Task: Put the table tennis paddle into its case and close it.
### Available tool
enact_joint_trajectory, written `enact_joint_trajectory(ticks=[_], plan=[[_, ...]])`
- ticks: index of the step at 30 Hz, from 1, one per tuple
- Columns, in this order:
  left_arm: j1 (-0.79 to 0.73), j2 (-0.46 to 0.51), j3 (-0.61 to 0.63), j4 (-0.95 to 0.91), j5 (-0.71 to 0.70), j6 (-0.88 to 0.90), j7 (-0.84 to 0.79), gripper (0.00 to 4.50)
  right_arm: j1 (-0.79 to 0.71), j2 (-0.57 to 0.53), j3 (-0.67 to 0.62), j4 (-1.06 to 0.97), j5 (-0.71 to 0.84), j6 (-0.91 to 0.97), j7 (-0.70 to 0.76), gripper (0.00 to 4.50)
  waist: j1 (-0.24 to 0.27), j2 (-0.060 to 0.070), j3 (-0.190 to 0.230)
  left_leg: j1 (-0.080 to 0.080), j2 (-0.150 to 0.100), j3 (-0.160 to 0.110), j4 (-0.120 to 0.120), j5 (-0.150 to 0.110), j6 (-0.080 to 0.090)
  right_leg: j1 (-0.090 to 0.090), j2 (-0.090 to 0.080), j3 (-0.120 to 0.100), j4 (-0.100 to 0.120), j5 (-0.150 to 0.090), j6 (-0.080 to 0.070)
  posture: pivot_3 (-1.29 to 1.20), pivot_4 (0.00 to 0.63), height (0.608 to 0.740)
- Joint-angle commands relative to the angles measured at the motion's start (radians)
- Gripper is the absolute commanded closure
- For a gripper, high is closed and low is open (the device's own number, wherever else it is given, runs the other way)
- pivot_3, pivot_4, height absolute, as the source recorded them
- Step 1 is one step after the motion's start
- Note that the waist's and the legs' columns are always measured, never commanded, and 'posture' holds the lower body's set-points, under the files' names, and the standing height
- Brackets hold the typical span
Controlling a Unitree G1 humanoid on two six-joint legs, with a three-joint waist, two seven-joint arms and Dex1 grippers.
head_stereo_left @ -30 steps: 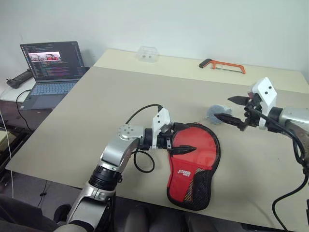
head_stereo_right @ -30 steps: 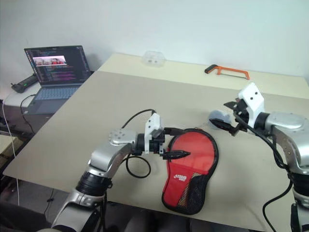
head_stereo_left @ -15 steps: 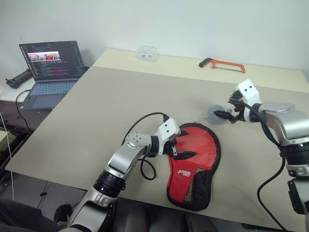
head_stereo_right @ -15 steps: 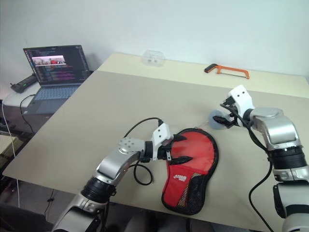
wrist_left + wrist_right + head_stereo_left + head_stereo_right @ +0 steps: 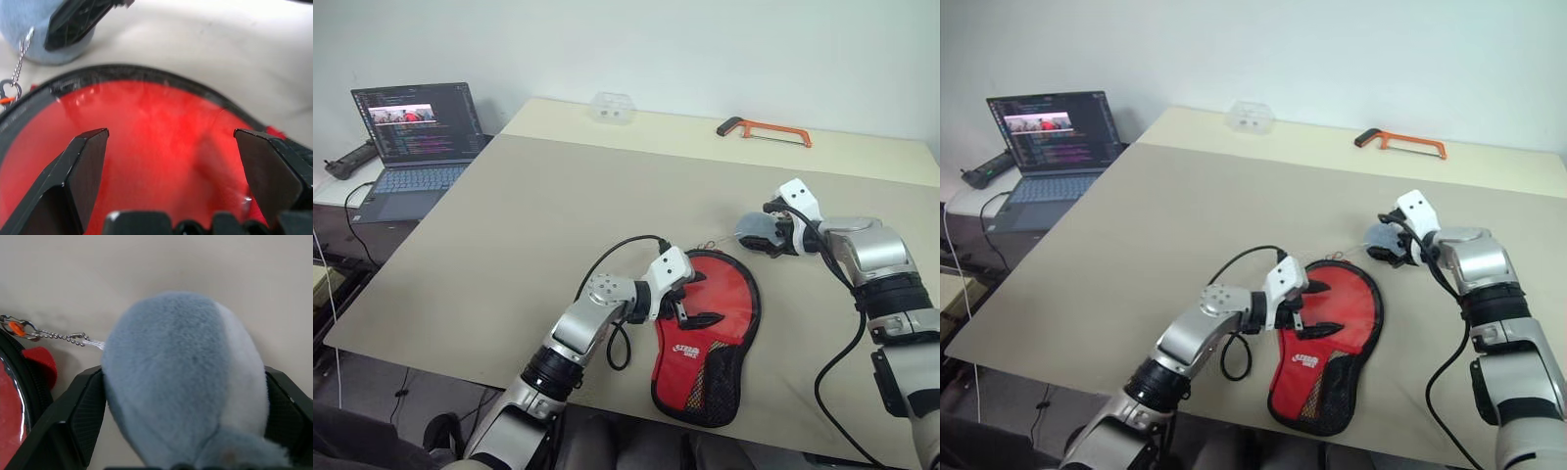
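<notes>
The case point(image 5: 705, 338) lies flat on the table, red side up, with white lettering, a black mesh pocket and black edging. The table tennis paddle is hidden. My left gripper point(image 5: 709, 298) hovers just over the case's round red part point(image 5: 161, 147), open, with nothing between its fingers. A small blue-grey plush ball point(image 5: 181, 377) lies just past the case's top edge and hangs from it by a thin chain point(image 5: 58, 337). My right gripper point(image 5: 756, 235) is open, with the plush between its two fingers.
An open laptop point(image 5: 416, 132) stands to the far left, off the table point(image 5: 538, 206). At the back lie an orange hacksaw point(image 5: 764, 132) and a clear plastic box point(image 5: 613, 108). The case's lower end reaches the table's near edge.
My right gripper came down and to the left onto the plush ball, so its fingers now straddle it. My left gripper sank lower over the case and moved a little right.
</notes>
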Motion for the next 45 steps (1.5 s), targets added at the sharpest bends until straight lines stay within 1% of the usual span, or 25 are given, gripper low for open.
enact_joint_trajectory(ticks=[1,4,6,9,11,14,17,25,30,38,45], plan=[[-0.014,-0.016,-0.014,0.005,0.012,-0.016,0.011,0.0,-0.029,0.001,-0.012,0.002,-0.017,-0.033,0.008,0.61,0.0,0.0,0.0,0.0,0.0,0.0,0.0,0.0,0.0,0.0,0.0,0.0,0.0,0.0,0.0,0.0,0.15,0.74],[-0.011,-0.021,-0.016,0.011,0.015,-0.013,0.012,0.0,-0.026,0.002,-0.013,-0.002,-0.028,-0.045,0.007,1.6,0.001,0.0,0.0,0.0,0.0,0.0,0.0,0.0,0.0,0.0,0.0,0.0,0.0,0.0,0.0,0.0,0.15,0.74],[-0.01,-0.023,-0.016,0.012,0.016,-0.007,0.013,0.0,-0.023,0.003,-0.015,-0.008,-0.032,-0.046,0.006,2.33,0.001,0.0,0.0,0.0,0.0,0.0,0.0,0.0,0.0,0.0,0.0,0.0,0.0,0.0,0.0,0.0,0.15,0.74],[-0.01,-0.025,-0.016,0.014,0.016,0.0,0.014,0.0,-0.025,-0.005,-0.006,-0.017,-0.062,-0.069,-0.009,3.22,0.001,0.0,0.0,0.0,0.0,0.0,0.0,0.0,0.0,0.0,0.0,0.0,0.0,0.0,0.0,0.0,0.15,0.74],[-0.01,-0.027,-0.017,0.016,0.017,0.002,0.014,0.0,-0.03,-0.014,0.008,-0.015,-0.095,-0.099,-0.021,3.58,0.001,0.0,0.0,0.0,0.0,0.0,0.0,0.0,0.0,0.0,0.0,0.0,0.0,0.0,0.0,0.0,0.15,0.74],[-0.01,-0.029,-0.018,0.016,0.016,0.005,0.014,0.0,-0.038,-0.028,0.034,-0.002,-0.148,-0.153,-0.032,3.84,0.0,0.0,0.0,0.0,0.0,0.0,0.0,0.0,0.0,0.0,0.0,0.0,0.0,0.0,0.0,0.0,0.15,0.74],[-0.01,-0.03,-0.019,0.016,0.017,0.008,0.014,0.0,-0.044,-0.039,0.056,0.027,-0.201,-0.216,-0.051,3.96,0.002,0.0,0.0,0.0,0.0,0.0,0.0,0.0,0.0,0.001,0.0,0.0,0.0,0.0,0.0,0.0,0.15,0.74],[-0.008,-0.033,-0.019,0.016,0.016,0.014,0.015,0.0,-0.059,-0.063,0.07,0.117,-0.289,-0.335,-0.076,3.98,0.005,0.0,0.0,0.0,0.0,0.0,0.0,0.001,-0.002,0.001,-0.001,0.0,0.0,0.0,0.0,0.0,0.15,0.74],[0.001,-0.029,-0.026,0.021,0.022,0.015,0.016,0.0,-0.065,-0.1,0.064,0.16,-0.32,-0.379,-0.068,3.98,0.007,0.001,0.0,0.0,0.0,0.0,0.0,0.001,-0.002,0.001,-0.001,-0.001,0.0,0.0,0.0,0.0,0.15,0.74],[0.0,-0.024,-0.033,0.029,0.026,0.015,0.009,0.0,0.001,-0.177,0.054,0.116,-0.329,-0.39,-0.01,3.98,0.009,0.002,0.001,0.0,-0.001,-0.001,0.0,0.001,-0.002,0.002,-0.001,-0.001,-0.001,0.0,0.0,0.0,0.15,0.74],[-0.005,-0.024,-0.04,0.034,0.028,0.015,0.002,0.0,0.115,-0.263,0.042,0.019,-0.328,-0.378,0.039,3.98,0.013,0.003,0.001,0.0,-0.002,-0.001,0.001,0.001,-0.002,0.005,-0.002,-0.002,-0.003,0.0,0.0,0.0,0.15,0.74]])
